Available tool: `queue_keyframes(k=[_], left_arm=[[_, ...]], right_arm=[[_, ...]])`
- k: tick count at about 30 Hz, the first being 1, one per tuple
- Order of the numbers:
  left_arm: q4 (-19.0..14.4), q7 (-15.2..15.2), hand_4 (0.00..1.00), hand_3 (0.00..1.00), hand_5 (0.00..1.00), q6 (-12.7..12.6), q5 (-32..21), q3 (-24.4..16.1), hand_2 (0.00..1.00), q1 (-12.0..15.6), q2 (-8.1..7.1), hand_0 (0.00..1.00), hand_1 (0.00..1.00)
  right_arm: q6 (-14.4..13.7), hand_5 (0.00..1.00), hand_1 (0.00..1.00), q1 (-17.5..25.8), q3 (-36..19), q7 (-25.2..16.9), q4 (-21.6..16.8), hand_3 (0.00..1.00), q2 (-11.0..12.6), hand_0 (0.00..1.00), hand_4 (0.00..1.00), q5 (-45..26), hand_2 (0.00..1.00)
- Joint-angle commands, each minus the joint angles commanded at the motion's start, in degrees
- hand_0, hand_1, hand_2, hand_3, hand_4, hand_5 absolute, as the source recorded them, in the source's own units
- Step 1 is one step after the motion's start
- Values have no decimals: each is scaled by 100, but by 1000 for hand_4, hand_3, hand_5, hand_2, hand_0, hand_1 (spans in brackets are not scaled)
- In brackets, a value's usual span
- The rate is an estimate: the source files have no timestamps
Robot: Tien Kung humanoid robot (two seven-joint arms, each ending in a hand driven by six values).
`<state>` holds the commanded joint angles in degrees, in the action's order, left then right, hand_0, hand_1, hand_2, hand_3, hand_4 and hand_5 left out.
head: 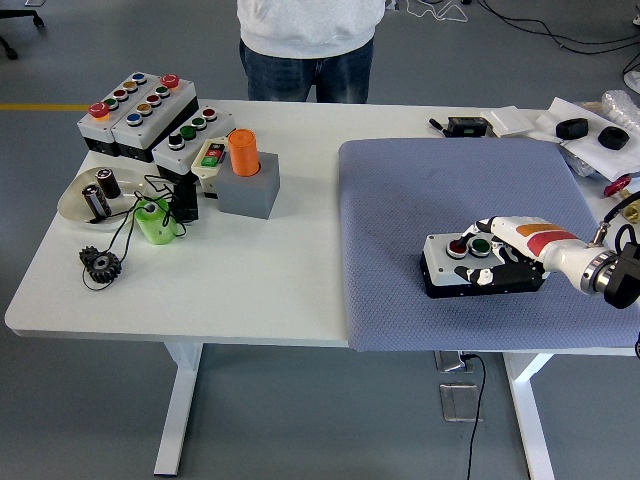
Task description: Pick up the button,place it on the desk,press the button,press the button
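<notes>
Right hand lies over button box on blue-grey mat; fingers curled down over its right end — apparently touching a button; red button partly covered.

Blue-grey textured mat, orange cylinder, grey block, white table

The robot's right hand has a white shell over the back, marked with an orange stripe and a dark red patch, and black fingers with white segments. A silver metal cuff joins it to a black forearm. The person wears a light grey sweatshirt and blue jeans.
</notes>
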<state>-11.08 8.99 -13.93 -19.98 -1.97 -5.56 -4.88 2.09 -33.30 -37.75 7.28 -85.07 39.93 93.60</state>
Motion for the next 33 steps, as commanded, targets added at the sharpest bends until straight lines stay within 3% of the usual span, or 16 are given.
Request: queue_keyframes(k=[13,24,25,30,31,33], left_arm=[[4,-8,444,662,998,-4,13,-17,787,-7,3,709,768],[5,-13,445,662,998,0,35,-26,787,-3,0,709,768],[4,-9,445,660,998,2,27,-17,787,-4,-3,709,768],[3,-3,445,660,998,4,10,1,787,-10,-9,709,768],[2,-1,445,660,998,5,4,6,787,-10,-9,709,768],[3,0,445,660,998,5,-3,9,787,-10,-8,709,768]], right_arm=[[74,662,2,19,96,56,12,702,6,107,720,30,85],[-145,659,2,350,-1251,-15,-770,720,322,122,718,184,92],[-173,644,109,391,-1373,-20,-787,827,340,308,720,157,279],[-372,644,109,564,-1936,-155,-665,827,389,308,720,164,279],[-396,567,675,584,-2000,-178,-640,945,390,733,724,152,757],[-545,567,675,645,-2173,-325,-471,945,376,733,724,-131,757]])
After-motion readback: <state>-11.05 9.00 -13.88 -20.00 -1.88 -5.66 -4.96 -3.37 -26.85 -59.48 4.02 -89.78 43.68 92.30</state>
